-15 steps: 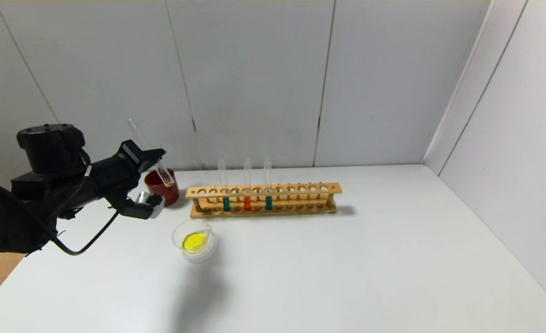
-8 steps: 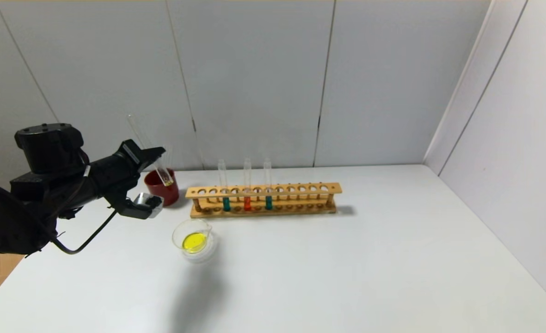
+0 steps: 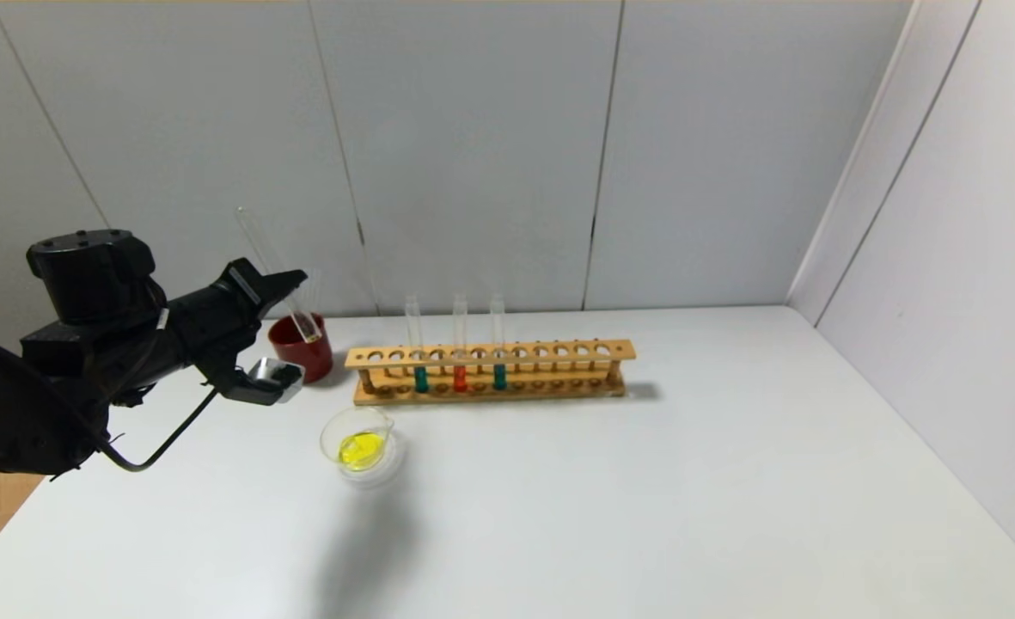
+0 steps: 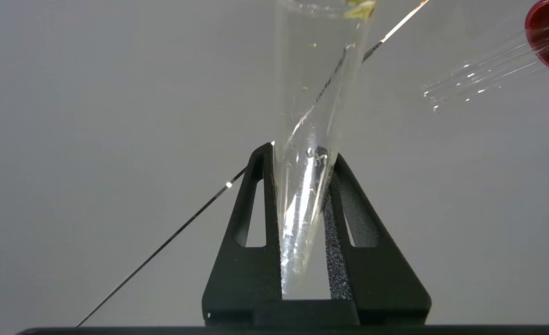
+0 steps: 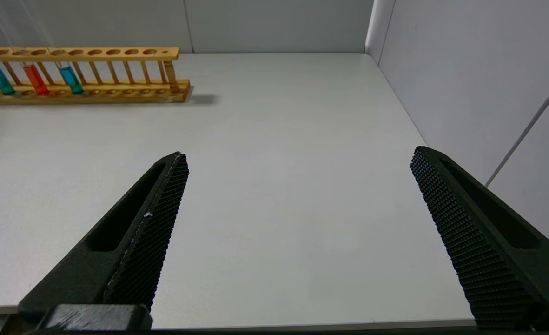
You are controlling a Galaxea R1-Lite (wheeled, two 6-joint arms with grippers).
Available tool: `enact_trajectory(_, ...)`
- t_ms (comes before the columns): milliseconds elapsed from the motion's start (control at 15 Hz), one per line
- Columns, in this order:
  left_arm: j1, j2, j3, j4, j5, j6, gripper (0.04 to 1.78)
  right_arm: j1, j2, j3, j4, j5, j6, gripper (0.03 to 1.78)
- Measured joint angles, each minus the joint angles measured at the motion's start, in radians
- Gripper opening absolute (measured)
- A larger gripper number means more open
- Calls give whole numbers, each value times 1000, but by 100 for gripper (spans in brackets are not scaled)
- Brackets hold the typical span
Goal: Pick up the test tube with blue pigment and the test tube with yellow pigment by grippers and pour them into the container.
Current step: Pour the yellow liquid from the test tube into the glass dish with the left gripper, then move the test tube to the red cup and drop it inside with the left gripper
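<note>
My left gripper [image 3: 286,291] is shut on a slim clear tube [image 3: 273,266] that is tilted and almost empty, with only a yellow trace at its lower end, which is at the red cup's mouth. In the left wrist view the tube [image 4: 309,139] sits between the black fingers of that gripper [image 4: 302,160]. The clear beaker [image 3: 359,443] on the table holds yellow liquid. Two teal-blue tubes [image 3: 420,365] [image 3: 498,361] stand in the wooden rack [image 3: 559,352]. My right gripper [image 5: 297,158] is open and empty, well above table height, with the rack ahead to its left.
A dark red cup [image 3: 302,348] stands left of the rack with another empty clear tube [image 4: 479,74] leaning in it. An orange-red tube [image 3: 460,365] stands between the teal ones. Walls close the back and right sides.
My left gripper has risen slightly with the tube. The tube's lower end is still at the red cup's mouth. Nothing else moved.
</note>
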Motion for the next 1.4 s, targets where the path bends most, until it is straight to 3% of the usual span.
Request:
enact_trajectory(333,-4,-3,7,-5,31,-104,32,0,0,0,0,0,0,175)
enact_trajectory(600,-27,-42,15,0,208,-370,32,0,0,0,0,0,0,175)
enact_trajectory(867,-40,-60,-36,18,416,-741,32,0,0,0,0,0,0,175)
enact_trajectory(1400,-69,117,-365,-1,766,-1778,32,0,0,0,0,0,0,175)
